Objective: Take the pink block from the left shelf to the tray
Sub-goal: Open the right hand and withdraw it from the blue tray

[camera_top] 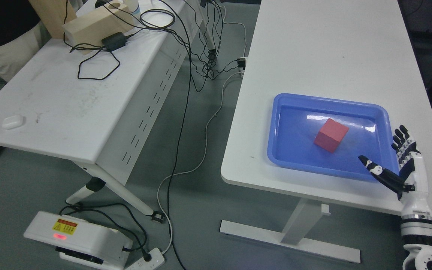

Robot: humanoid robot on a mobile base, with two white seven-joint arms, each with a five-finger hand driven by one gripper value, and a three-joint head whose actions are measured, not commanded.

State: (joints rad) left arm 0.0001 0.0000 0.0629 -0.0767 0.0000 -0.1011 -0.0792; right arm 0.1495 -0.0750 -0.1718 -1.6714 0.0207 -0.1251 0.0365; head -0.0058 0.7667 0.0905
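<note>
Block [331, 135] sat inside the tray [290, 150] near the desk's [313, 45] front edge, apparently delivered; right hand [401, 161] hovered at the tray's right rim, fingers spread and empty

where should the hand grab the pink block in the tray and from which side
Probably from above, fingers and thumb on two opposite flat side faces of the pink block. It sits free mid blue tray, turned skew to the rim, so the open right hand should rotate to match.
</note>
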